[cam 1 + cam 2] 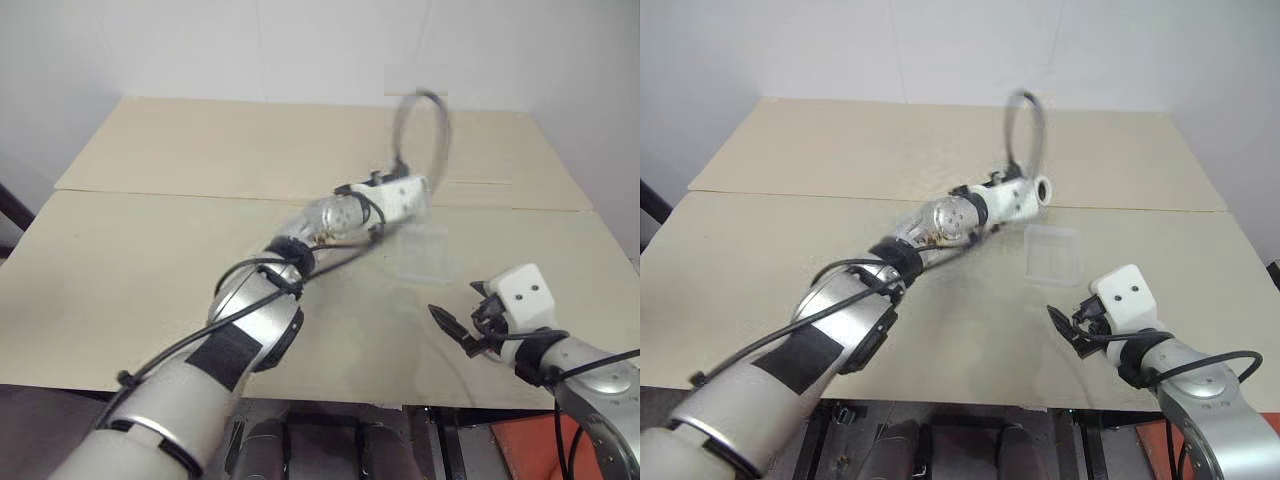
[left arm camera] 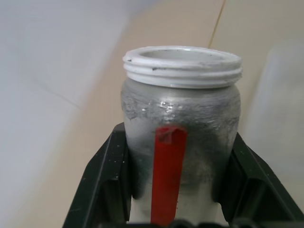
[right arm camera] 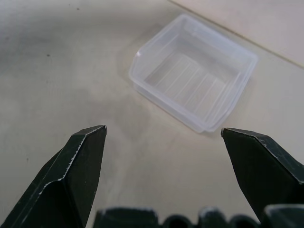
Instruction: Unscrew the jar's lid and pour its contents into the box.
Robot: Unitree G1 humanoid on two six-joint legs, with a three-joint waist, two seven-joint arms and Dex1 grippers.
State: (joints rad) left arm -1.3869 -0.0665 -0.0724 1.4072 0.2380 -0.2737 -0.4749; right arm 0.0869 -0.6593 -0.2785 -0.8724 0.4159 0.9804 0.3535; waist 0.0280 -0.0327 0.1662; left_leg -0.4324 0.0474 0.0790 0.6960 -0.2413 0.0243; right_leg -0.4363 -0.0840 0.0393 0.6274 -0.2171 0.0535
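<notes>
The left gripper [image 2: 173, 190] is clamped on the jar [image 2: 180, 128], one black finger [image 2: 102, 185] pressed to each side of its silvery body. A strip of red tape runs up the side facing the wrist camera. The jar's white threaded mouth is bare, with no lid on it, and I can't see down inside from where the wrist camera looks.

From the head view, the left arm reaches out over the table [image 1: 150, 280], its wrist raised above the far side of the box [image 1: 420, 250]. The hand itself is smeared there, so I can only guess the jar sits just beyond the white wrist housing.

The box is a clear, shallow plastic tray [image 3: 192, 78] lying flat on the pale wooden tabletop, and it looks empty, its ribbed floor showing through.

The right gripper [image 1: 1068, 328] hangs low near the front edge of the table, on the near side of the box and apart from it. Its two black fingers [image 3: 80, 161] stand wide apart with nothing between them, pointing toward the box.
</notes>
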